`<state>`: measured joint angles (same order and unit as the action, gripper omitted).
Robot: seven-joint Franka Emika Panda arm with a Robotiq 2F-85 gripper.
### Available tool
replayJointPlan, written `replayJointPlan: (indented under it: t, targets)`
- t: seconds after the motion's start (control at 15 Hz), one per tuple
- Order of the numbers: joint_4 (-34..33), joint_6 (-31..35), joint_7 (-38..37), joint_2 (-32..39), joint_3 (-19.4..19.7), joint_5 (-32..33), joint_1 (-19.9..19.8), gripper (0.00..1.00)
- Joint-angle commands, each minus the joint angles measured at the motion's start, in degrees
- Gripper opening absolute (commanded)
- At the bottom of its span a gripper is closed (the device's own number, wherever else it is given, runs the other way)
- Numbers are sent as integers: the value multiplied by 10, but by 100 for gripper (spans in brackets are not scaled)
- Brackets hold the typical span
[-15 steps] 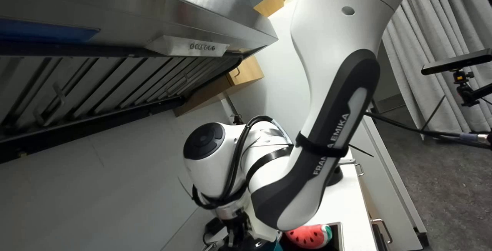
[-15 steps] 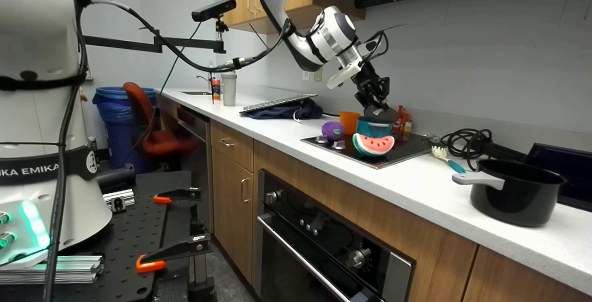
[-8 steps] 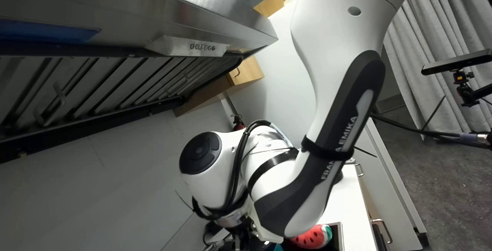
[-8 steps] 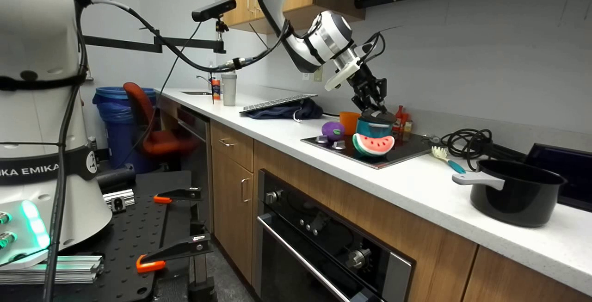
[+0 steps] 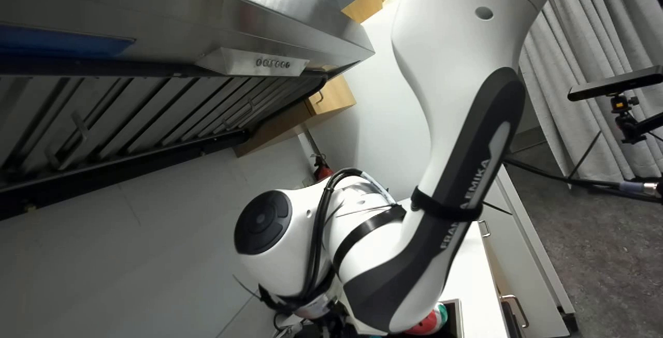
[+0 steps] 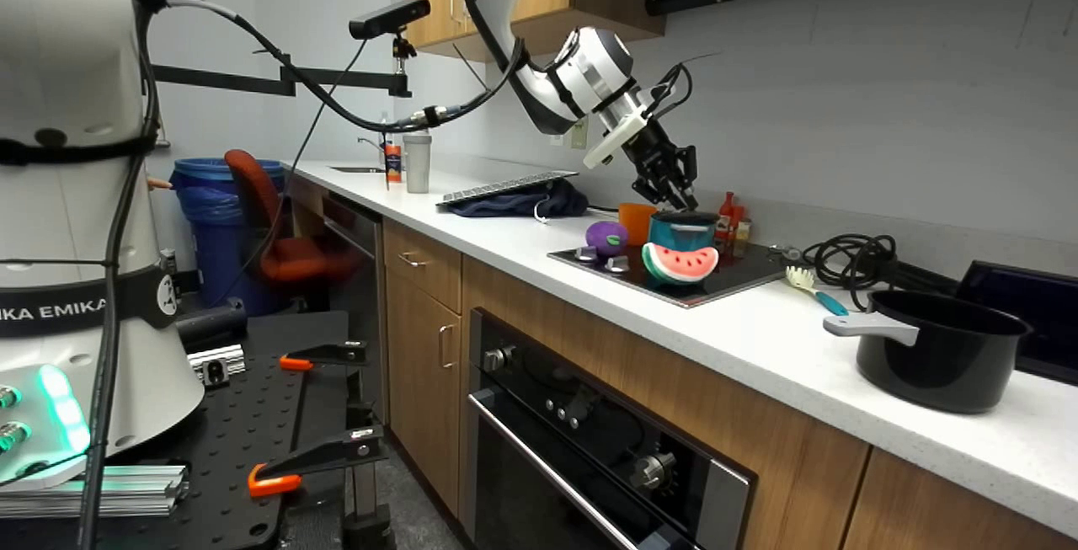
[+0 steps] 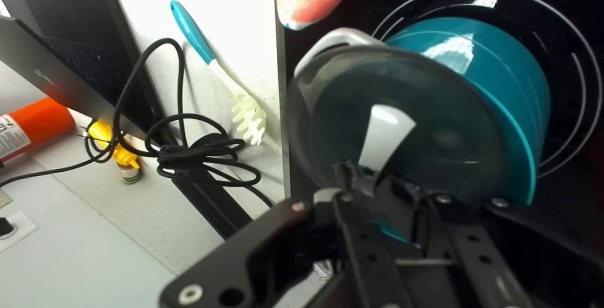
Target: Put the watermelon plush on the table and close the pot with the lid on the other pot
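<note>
While pincer (image 7: 370,180) grips lid (image 7: 443,114) by handle (image 7: 386,129), watermelon plush (image 6: 680,264) lies lower, apart from pincer.

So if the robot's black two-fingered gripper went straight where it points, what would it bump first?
Probably the dark round lid: the gripper seems to hold the lid's flat grey handle. Next comes the round teal pot underneath; I can't tell whether lid and pot touch.

Your worktop (image 6: 808,339) is smooth, your cooktop (image 6: 749,272) glossy like glass. You have a shiny teal pot (image 7: 509,72), a smooth, smoky, see-through lid (image 7: 453,129) with a glossy, plastic-looking handle (image 7: 384,133), and a cloth-looking watermelon plush (image 6: 679,262). Your hand (image 7: 370,183) is matt black with metal screws (image 7: 190,294); the cabinets (image 6: 413,381) show wood grain, the hood (image 5: 217,12) shiny metal.
</note>
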<state>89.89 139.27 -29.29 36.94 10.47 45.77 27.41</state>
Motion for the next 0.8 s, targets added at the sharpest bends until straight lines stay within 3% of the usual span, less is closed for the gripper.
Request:
replayJointPlan:
  t: [0.0,0.4,0.73]
  targets:
    - [2,-19,5,-7,-26,15,-18,54]
    - [1,-22,3,-7,-36,15,-24,98]
    - [1,-21,0,-9,-40,11,-28,100]
